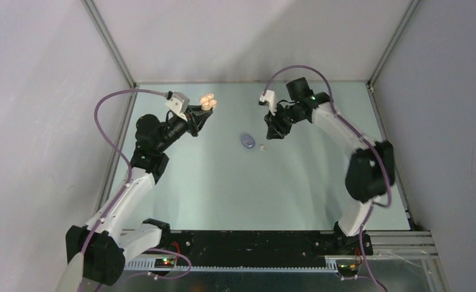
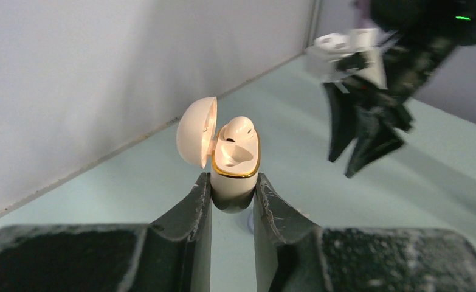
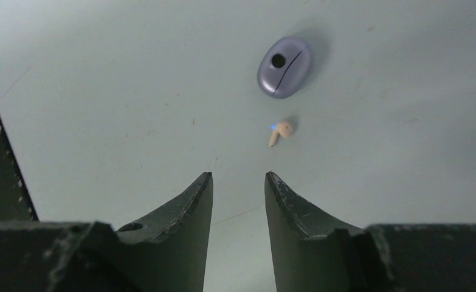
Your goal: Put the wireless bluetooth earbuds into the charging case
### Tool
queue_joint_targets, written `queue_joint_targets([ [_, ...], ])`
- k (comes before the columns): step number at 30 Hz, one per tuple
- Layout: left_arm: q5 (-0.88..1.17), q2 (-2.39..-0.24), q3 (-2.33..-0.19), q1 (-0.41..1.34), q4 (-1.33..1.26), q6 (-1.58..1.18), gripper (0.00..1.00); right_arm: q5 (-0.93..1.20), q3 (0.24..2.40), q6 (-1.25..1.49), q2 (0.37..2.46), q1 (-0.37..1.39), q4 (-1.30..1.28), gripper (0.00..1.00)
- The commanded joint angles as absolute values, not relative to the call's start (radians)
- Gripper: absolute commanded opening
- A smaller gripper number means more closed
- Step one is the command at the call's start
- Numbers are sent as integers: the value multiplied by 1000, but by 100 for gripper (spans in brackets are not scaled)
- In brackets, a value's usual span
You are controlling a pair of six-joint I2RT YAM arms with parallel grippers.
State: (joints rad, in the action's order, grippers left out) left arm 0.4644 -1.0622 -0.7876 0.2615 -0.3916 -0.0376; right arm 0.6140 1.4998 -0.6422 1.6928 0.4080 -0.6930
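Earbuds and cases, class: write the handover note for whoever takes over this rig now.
Left gripper: shut on the open cream case; one cream earbud already sits inside.
Right gripper: open, empty, above the table.
Second cream earbud lies loose on the table beside the shut purple case.
Left to do: pick up that earbud and seat it in the cream case. No purple earbuds in view.

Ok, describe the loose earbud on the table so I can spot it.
Start at the middle of the green table. A lilac oval case lies there; just right of it in the top view sits the loose earbud, which is tiny, cream and short-stemmed, far smaller than the case.
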Motion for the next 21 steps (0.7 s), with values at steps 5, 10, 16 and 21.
queue_joint_targets([
  [5,676,-971,-778,217,-126,103,0,704,2040,-819,2149,382,-1184,38],
  [10,674,-936,-781,211,-16,187,0,691,2219,-821,2320,379,-1267,38],
  [16,656,-921,-782,210,24,203,0,587,2233,-813,2391,405,-1256,41],
  [21,649,-928,-783,210,23,201,0,557,2224,-792,2413,418,-1251,43],
])
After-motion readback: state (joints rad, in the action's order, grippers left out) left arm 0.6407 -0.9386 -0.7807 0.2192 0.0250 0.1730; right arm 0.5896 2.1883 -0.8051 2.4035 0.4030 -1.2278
